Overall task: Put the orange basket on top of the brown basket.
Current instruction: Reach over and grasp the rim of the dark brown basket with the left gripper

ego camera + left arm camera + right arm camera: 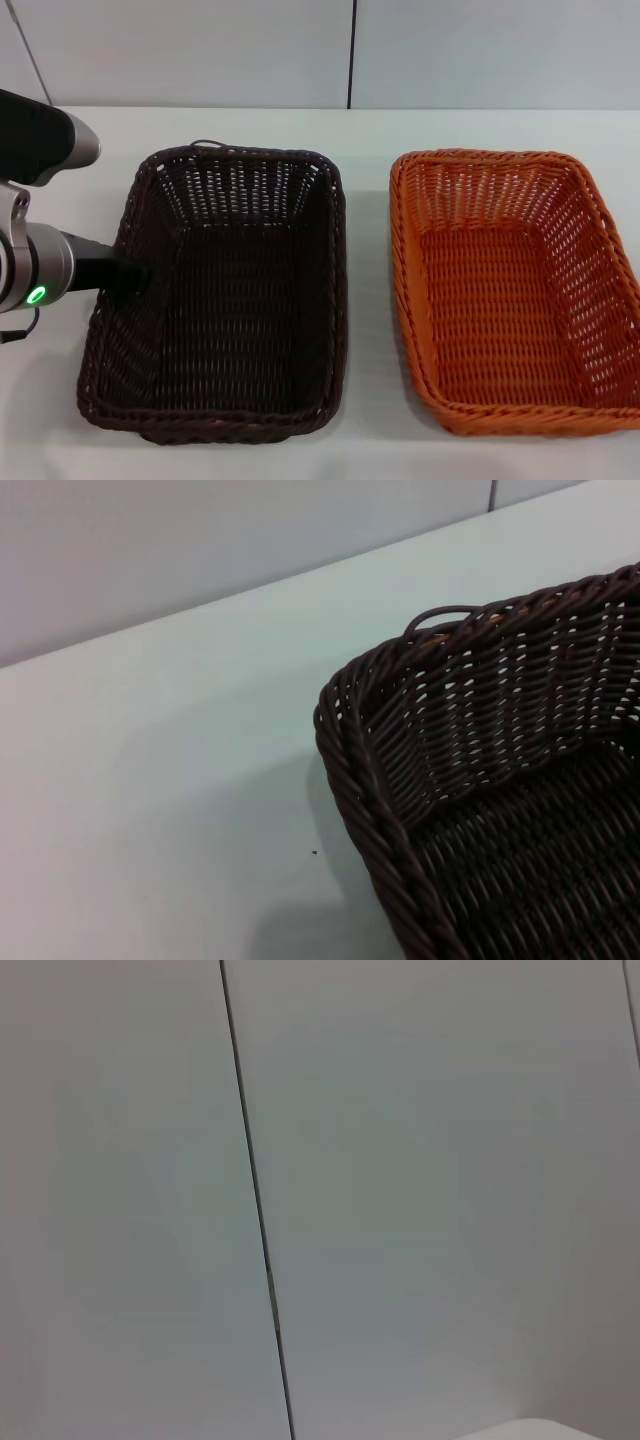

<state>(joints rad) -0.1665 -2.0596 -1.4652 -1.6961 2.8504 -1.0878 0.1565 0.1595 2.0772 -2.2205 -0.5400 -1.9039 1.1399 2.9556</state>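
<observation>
The left gripper [135, 277] is reaching in level against the brown basket's [225, 290] left rim; its fingers' state is impossible to tell. Both baskets are sitting apart on the bench [368, 400], the orange basket [510, 285] rightward, long axes running front-to-back.

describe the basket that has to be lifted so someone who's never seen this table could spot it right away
On the white table in front of the pale wall, two rectangular woven baskets sit side by side, apart from each other. The one to lift is the bright orange wicker-style basket, on the robot's right, empty and upright. Its colour separates it from the dark brown wicker-style basket, which has a small loop at its far end.
</observation>
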